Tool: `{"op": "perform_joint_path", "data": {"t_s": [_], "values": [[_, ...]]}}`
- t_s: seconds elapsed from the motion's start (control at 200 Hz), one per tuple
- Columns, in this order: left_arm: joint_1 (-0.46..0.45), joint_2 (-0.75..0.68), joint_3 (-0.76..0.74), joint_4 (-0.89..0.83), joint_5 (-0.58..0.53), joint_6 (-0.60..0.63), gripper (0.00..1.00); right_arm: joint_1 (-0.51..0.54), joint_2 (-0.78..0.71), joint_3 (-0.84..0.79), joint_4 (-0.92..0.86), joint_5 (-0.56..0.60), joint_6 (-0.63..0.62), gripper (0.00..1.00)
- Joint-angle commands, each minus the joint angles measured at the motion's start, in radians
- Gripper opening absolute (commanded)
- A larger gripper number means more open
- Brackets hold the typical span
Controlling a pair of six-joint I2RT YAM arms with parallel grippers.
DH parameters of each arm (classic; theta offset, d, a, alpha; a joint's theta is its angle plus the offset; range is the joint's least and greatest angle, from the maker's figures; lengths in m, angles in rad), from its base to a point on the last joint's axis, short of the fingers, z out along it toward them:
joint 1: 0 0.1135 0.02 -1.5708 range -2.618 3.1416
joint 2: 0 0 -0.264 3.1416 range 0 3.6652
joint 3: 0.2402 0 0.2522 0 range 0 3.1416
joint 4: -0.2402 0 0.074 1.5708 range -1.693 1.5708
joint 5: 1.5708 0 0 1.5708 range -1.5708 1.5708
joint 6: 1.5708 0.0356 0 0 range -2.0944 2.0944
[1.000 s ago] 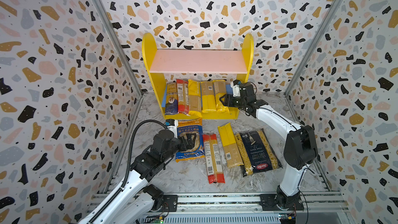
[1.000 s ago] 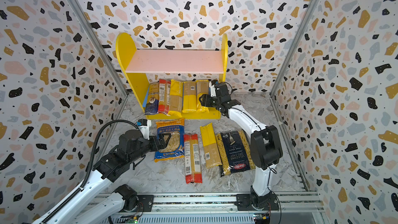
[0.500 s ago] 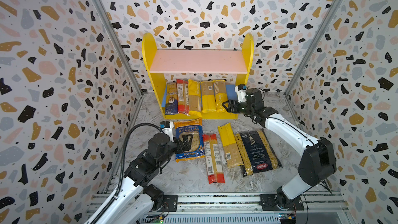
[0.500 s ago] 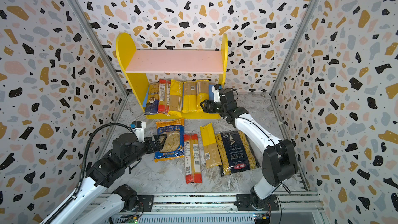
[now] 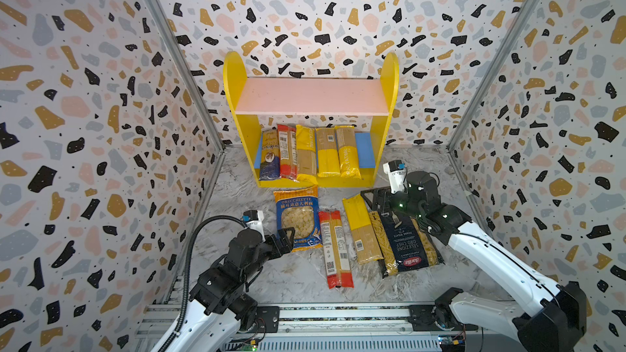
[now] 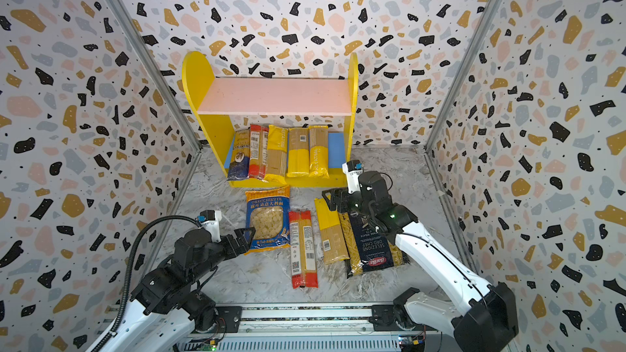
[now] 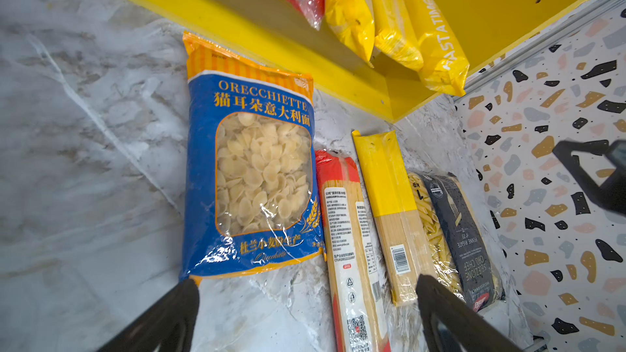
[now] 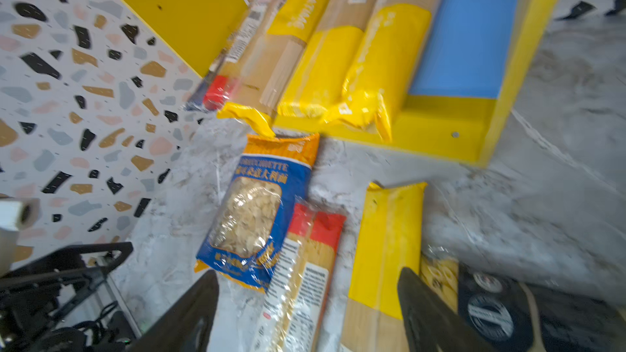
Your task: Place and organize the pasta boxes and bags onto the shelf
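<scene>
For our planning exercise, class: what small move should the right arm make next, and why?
Probably lower the open right gripper onto the navy Barilla bag on the table: its jaws hover by that bag's far end, and the blue lower board has bare space.

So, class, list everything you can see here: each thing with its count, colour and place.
shelf: one, yellow sides, pink top board, blue lower board, against the back wall
shelved packs: five, one dark blue, one red, three yellow, side by side on the lower board
Orecchiette bag: one, blue and orange, flat before the shelf
red pack: one, red, right of that bag
yellow pack: one, yellow, right of the red pack
Barilla bag: one, navy, rightmost
table: one, grey marble, under everything
left claw: one, black, open, at the Orecchiette bag's near corner
right claw: one, black, open, over the yellow pack's far end
</scene>
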Motion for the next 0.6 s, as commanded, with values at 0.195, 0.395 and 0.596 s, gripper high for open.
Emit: {"op": "perform_joint_path", "data": {"t_s": [0.195,0.395,0.596], "values": [[0.007,0.019,-0.055,0.105,0.118,-0.076,1.0,-0.036,-0.098,-0.178,-0.256,0.245,0.095,0.99],[-0.012,0.111,-0.037,0.218,0.177,-0.09,1.0,-0.126,-0.187,-0.261,-0.287,0.29,0.131,0.99],[-0.128,0.253,-0.009,0.349,0.144,-0.095,1.0,-0.254,-0.2,-0.282,-0.318,0.327,0.189,0.99]]}}
